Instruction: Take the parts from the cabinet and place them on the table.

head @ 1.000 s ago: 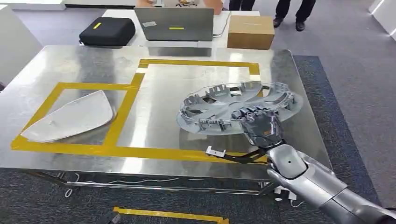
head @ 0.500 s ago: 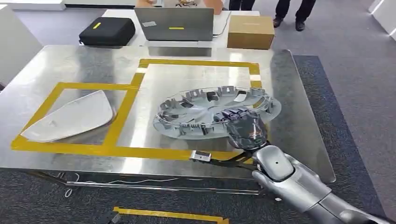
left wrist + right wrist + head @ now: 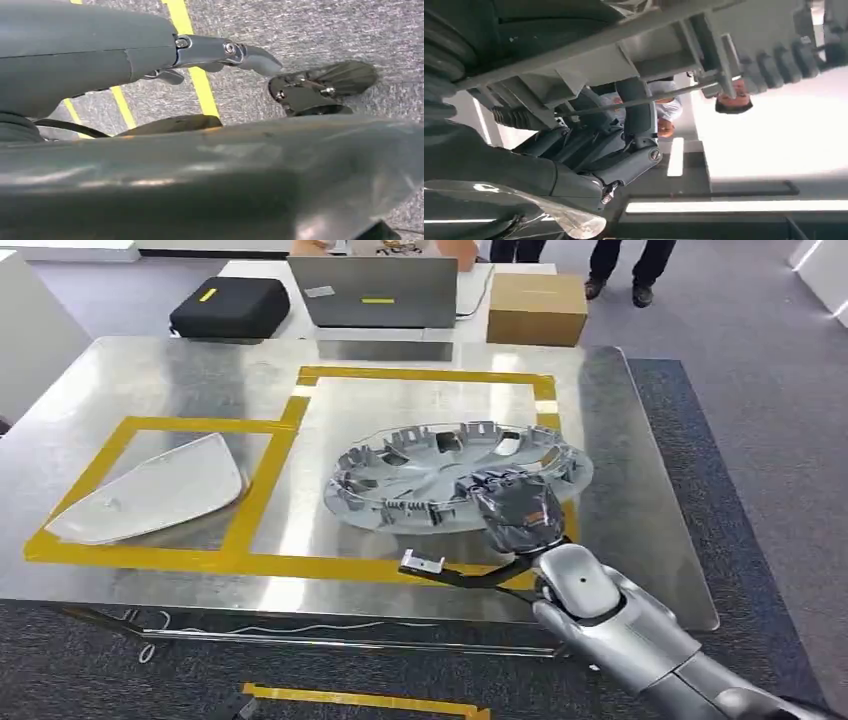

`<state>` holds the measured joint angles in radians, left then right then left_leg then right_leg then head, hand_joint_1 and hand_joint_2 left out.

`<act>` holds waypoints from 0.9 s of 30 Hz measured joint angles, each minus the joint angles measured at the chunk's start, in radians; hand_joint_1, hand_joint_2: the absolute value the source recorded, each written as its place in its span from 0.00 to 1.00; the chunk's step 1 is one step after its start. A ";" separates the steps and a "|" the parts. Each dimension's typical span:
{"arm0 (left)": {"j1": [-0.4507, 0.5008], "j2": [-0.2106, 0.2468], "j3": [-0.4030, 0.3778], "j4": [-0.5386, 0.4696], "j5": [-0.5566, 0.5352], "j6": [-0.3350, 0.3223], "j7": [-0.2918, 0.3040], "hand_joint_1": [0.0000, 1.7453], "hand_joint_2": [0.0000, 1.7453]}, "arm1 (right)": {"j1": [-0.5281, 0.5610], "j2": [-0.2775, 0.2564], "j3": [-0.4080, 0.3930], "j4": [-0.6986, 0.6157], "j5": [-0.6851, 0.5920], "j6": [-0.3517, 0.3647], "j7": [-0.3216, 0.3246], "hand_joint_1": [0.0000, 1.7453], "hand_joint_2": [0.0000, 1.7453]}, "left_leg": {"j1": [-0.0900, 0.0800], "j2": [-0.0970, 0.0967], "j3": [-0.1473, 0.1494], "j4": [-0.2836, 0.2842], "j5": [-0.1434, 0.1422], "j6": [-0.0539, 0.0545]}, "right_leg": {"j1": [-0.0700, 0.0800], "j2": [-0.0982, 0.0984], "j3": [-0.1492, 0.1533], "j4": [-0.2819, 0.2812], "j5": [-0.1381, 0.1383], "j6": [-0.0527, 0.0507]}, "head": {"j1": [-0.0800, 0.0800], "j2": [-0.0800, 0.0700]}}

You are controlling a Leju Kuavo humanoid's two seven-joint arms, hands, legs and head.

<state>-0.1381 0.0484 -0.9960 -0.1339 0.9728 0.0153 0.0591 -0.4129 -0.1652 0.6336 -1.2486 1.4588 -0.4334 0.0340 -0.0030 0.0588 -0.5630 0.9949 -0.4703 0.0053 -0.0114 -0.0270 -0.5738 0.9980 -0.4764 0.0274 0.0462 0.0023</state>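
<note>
A grey plastic wheel cover [image 3: 440, 475] lies open side up, low over the steel table [image 3: 180, 370], inside the larger yellow-taped box [image 3: 420, 373]. My right hand [image 3: 515, 510] grips its near rim from the front right. In the right wrist view its ribbed rim [image 3: 664, 50] is close above my fingers [image 3: 624, 165]. I cannot tell whether the cover touches the table. A white triangular panel [image 3: 155, 490] lies flat in the left taped box. My left hand [image 3: 150, 55] hangs over grey carpet, fingers straight, holding nothing.
Behind the table a second table carries a black case [image 3: 230, 305], a laptop [image 3: 380, 290] and a cardboard box [image 3: 537, 308]. People's legs [image 3: 625, 260] stand at the far back. Yellow tape [image 3: 370, 700] marks the floor before the table.
My right hand has carried the wheel cover to the left and lower toward the table, further inside the taped box. The white panel has not moved.
</note>
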 joint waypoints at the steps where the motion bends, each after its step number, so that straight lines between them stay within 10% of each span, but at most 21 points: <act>1: 0.000 0.000 0.000 0.000 0.000 -0.001 0.000 0.00 0.00 | 0.000 0.000 -0.005 0.003 -0.001 0.001 0.000 1.00 1.00 | 0.000 0.000 0.000 0.000 0.000 0.000 | 0.000 0.000 0.000 0.000 0.000 0.000 | 0.000 0.000; 2: 0.000 0.000 0.000 0.000 0.000 -0.002 0.000 0.00 0.00 | -0.001 0.000 -0.006 0.006 -0.002 0.002 0.001 1.00 1.00 | 0.000 0.000 0.000 0.000 0.000 0.000 | 0.000 0.000 0.000 0.000 0.000 0.000 | 0.000 0.000; 3: 0.001 0.000 -0.001 0.000 0.001 -0.002 0.000 0.00 0.00 | -0.001 0.000 -0.010 0.008 -0.003 0.002 0.001 0.00 1.00 | 0.000 0.000 0.000 0.000 0.000 0.000 | 0.000 0.000 0.000 0.000 0.000 0.000 | 0.000 0.000; 5: 0.002 0.000 -0.001 0.000 0.002 -0.002 -0.003 0.00 0.00 | -0.001 0.000 -0.013 0.011 -0.004 0.003 0.001 0.00 1.00 | 0.000 0.000 0.000 0.000 0.000 0.000 | 0.000 0.000 0.000 0.000 0.000 0.000 | 0.000 0.000; 6: 0.002 0.000 -0.001 0.000 0.004 -0.002 -0.006 0.00 1.00 | -0.001 0.000 -0.015 0.013 -0.004 0.006 0.001 0.00 1.00 | 0.000 0.000 0.000 0.000 0.000 0.000 | 0.000 0.000 0.000 0.000 0.000 0.000 | 0.000 0.000; 7: 0.003 0.000 -0.001 0.000 0.007 -0.003 -0.010 0.00 1.00 | -0.001 0.000 -0.019 0.014 -0.004 0.008 0.001 0.00 1.00 | 0.000 0.000 0.000 0.000 0.000 0.000 | 0.000 0.000 0.000 0.000 0.000 0.000 | 0.000 0.000; 8: 0.004 0.000 -0.001 0.000 0.008 -0.004 -0.014 0.00 0.00 | -0.001 0.000 -0.022 0.015 -0.004 0.010 0.001 0.00 1.00 | 0.000 0.000 0.000 0.000 0.000 0.000 | 0.000 0.000 0.000 0.000 0.000 0.000 | 0.000 0.000; 16: 0.005 0.000 -0.001 0.000 0.021 0.011 -0.019 0.00 0.00 | -0.002 0.000 -0.047 0.019 -0.037 0.053 -0.013 0.00 1.00 | 0.000 0.000 0.000 0.000 0.000 0.000 | 0.000 0.000 0.000 0.000 0.000 0.000 | 0.000 0.000; 27: 0.021 0.000 -0.001 0.000 0.087 0.012 -0.020 0.00 0.00 | -0.136 0.053 -0.035 0.017 -0.306 0.459 0.020 0.00 1.00 | 0.000 0.000 0.000 0.000 0.001 0.000 | 0.000 0.000 0.000 0.000 0.001 0.000 | 0.000 0.000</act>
<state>-0.1175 0.0488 -0.9972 -0.1335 1.0602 0.0275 0.0389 -0.5494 -0.1117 0.5982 -1.2318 1.1531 0.0257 0.0542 -0.0028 0.0590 -0.5632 0.9949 -0.4695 0.0053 -0.0113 -0.0266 -0.5739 0.9982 -0.4758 0.0270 0.0462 0.0023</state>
